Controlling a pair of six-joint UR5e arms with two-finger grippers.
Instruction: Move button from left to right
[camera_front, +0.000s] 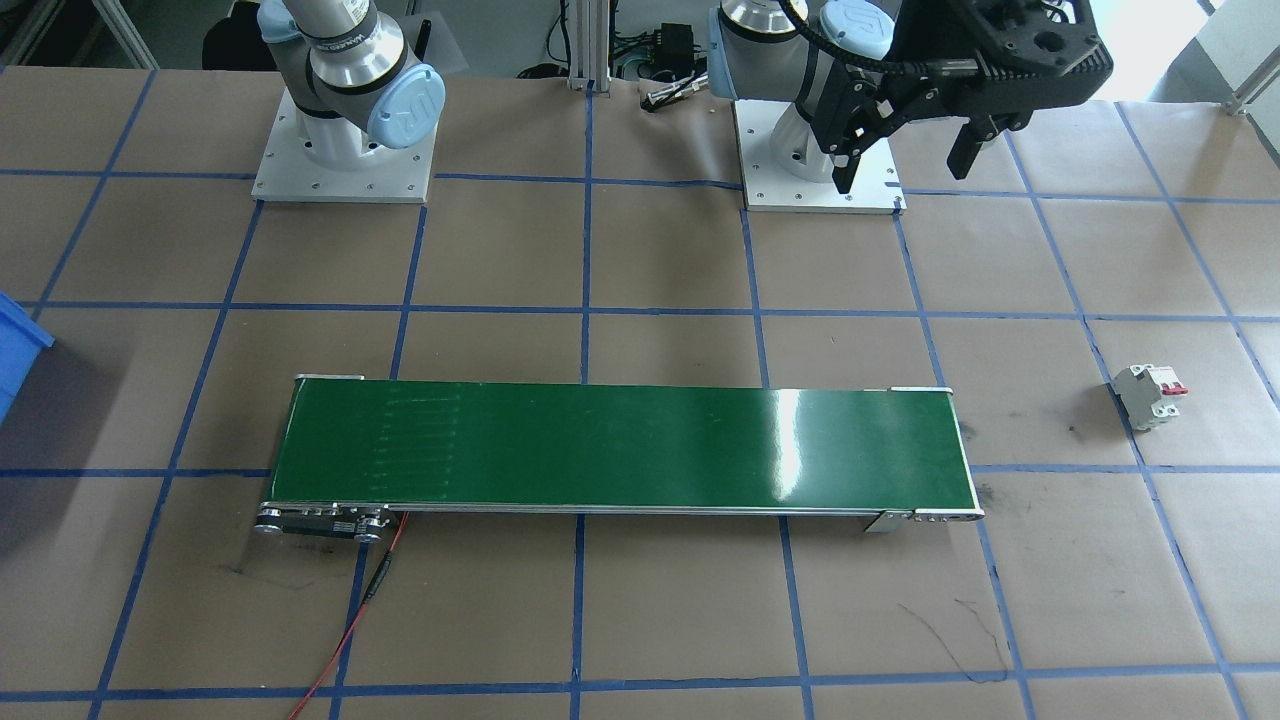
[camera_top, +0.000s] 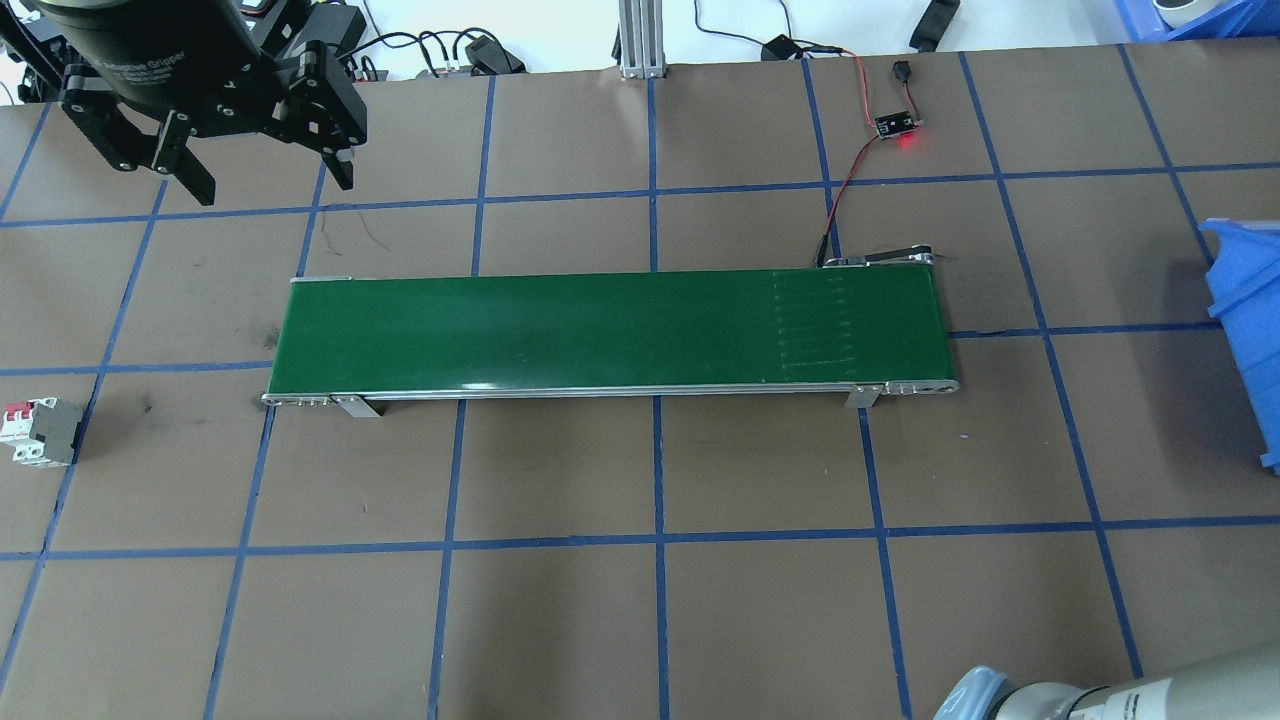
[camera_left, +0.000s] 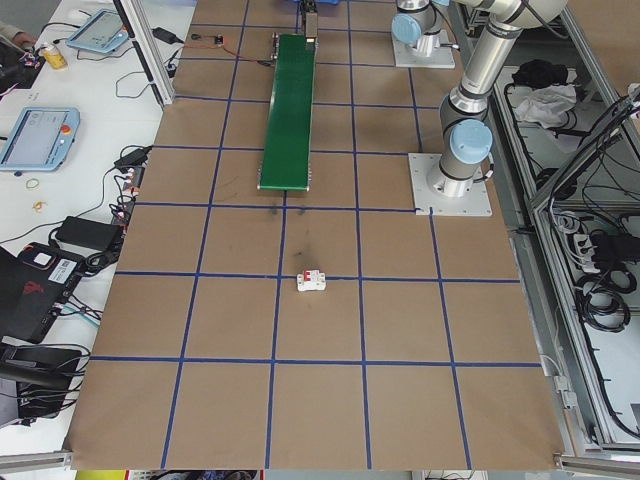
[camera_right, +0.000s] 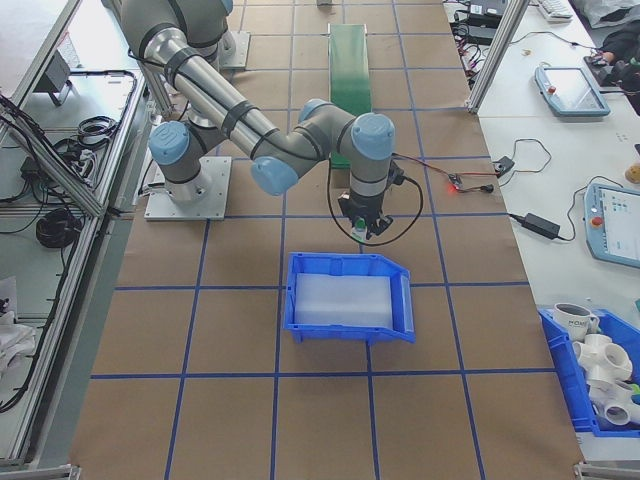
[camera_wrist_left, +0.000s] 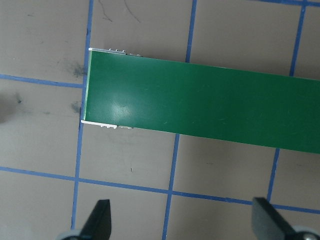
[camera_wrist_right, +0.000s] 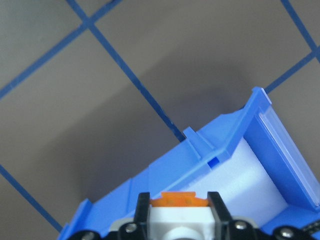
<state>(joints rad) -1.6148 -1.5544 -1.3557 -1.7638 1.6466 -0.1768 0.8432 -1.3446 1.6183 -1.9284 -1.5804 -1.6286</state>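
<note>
Right wrist-mounted: boxy white-orange button (camera_wrist_right: 179, 216) pinched, moulded blue bin (camera_wrist_right: 235, 165)

Button (camera_wrist_right: 179, 212) cut off by the right wrist view's lower edge, green cap unseen, only its orange base and white body showing between the right tool (camera_wrist_right: 179, 220) fingers, bin (camera_front: 15, 350) clipped at the front view's edge, left tool (camera_wrist_left: 181, 220) fingertips alone in its wrist view

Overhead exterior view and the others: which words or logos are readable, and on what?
"Gripper", end of a partly hidden line, on the left gripper.
"UR", logo on the right arm's blue joint cap.
Lettering on the white mug: too blurred.
Print on the circuit breaker: too small.
</note>
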